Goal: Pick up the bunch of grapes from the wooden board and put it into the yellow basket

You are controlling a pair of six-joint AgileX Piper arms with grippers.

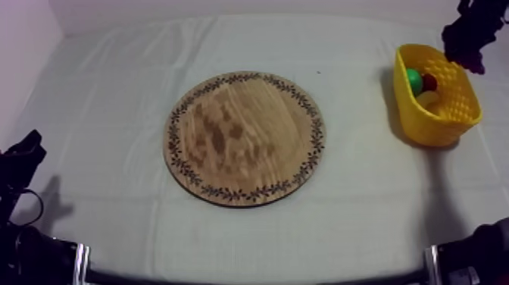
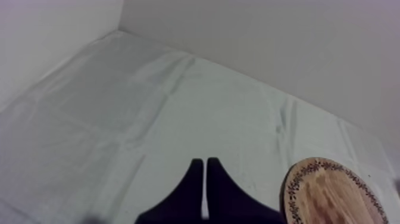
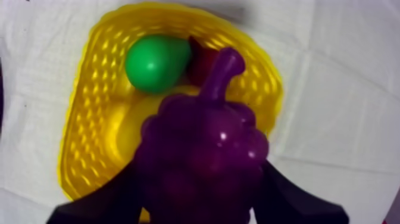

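The purple bunch of grapes (image 3: 202,149) hangs over the yellow basket (image 3: 89,113), and my right gripper (image 3: 202,184) is shut on it, a black finger at each side. From above, that gripper (image 1: 468,34) and the dark grapes (image 1: 462,45) hover at the basket's (image 1: 447,121) far right rim. The round wooden board (image 1: 244,139) lies bare at the table's middle. My left gripper (image 1: 23,155) rests low at the left, fingers together in a narrow wedge (image 2: 205,170) over the cloth, beside the board's rim (image 2: 297,179).
Inside the basket lie a green pear (image 3: 156,62), a small red fruit (image 3: 201,59) and a banana (image 3: 125,131); from above, the pear (image 1: 413,78) sits at its left end. Walls bound the table's far and left sides.
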